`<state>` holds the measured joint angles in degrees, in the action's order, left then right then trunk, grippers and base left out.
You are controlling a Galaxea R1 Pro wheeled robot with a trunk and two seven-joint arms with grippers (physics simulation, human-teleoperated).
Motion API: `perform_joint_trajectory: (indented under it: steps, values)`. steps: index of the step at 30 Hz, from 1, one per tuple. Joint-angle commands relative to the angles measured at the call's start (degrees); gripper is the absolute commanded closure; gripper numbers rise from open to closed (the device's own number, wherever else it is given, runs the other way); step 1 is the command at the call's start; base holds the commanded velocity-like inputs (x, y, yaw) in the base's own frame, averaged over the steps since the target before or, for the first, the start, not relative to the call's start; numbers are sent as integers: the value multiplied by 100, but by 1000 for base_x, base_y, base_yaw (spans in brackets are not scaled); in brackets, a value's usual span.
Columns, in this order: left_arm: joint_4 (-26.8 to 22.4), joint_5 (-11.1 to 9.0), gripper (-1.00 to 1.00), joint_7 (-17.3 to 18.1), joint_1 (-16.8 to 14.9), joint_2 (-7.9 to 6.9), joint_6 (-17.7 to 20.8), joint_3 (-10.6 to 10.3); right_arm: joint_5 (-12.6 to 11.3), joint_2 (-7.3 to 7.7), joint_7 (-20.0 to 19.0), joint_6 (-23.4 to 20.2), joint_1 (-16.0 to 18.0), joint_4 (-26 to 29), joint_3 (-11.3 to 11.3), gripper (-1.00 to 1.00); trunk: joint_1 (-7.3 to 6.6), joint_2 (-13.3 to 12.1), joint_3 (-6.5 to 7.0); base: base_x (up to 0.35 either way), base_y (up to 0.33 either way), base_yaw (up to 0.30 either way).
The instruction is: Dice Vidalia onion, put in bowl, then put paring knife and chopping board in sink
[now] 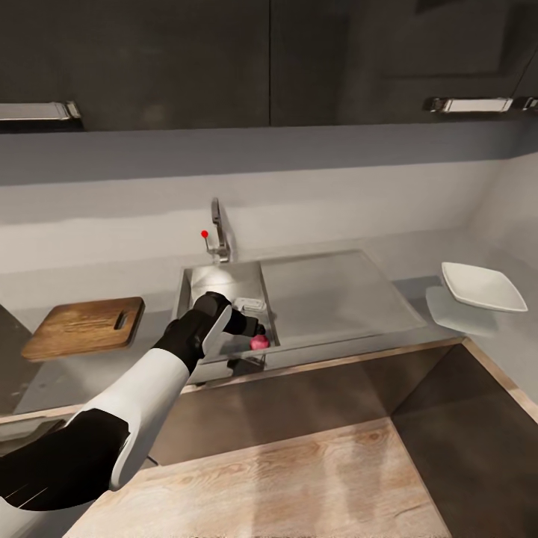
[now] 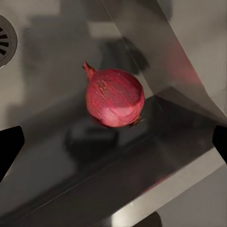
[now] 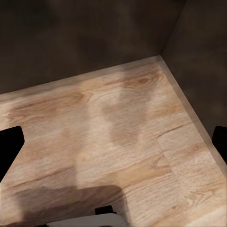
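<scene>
Down in the sink [image 1: 196, 288], at its near right corner, our left claw [image 1: 256, 329] hangs just over the Vidalia onion [image 1: 258, 342]. From the left wrist view the onion [image 2: 114, 97] lies on its side on the basin floor, right beside the near wall, and our two fingertips [image 2: 9, 144] sit far apart at the edges of the picture, so the claw is wide and holds nothing. The drain [image 2: 5, 41] lies further off.

Our right claw [image 3: 113, 142] is also wide and bare, pointed at the wood floor [image 3: 118, 127].

The chopping board [image 1: 84, 326] waits on the bench [image 1: 90, 373] to the left of the sink, and the bowl [image 1: 482, 287] stands well apart on the right. We cannot make out the paring knife.

We judge the risks come from the corner. The onion is round and smooth; if we close off-centre it may squirt out and roll toward the drain. The near wall leaves little room, so one finger could strike steel before it gets around the bulb. A shallow pinch near the top could also let it slip as we lift over the rim.
</scene>
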<state>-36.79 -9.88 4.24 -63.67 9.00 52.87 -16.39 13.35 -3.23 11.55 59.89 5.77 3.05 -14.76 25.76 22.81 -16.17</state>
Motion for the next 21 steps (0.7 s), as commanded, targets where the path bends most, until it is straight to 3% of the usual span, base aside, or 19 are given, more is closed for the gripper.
perform_joint_trajectory:
  steps: [1, 9, 21]
  values:
    - [-3, -32, -100, -11, -5, -3, 22, -14, 62, -2, 42, 11, 3, 1, -27, -100, 3, 11, -19, 51, 0, 0]
    - [-3, -32, -100, -8, -5, -3, 22, -22, 62, -2, 46, 11, 3, -3, -27, -100, 3, 11, -84, 148, -64, 0]
    - [81, -32, -100, -9, -9, -3, 22, -24, 62, -2, 45, 11, 3, -4, -27, -100, 3, 11, -182, 16, -6, 0]
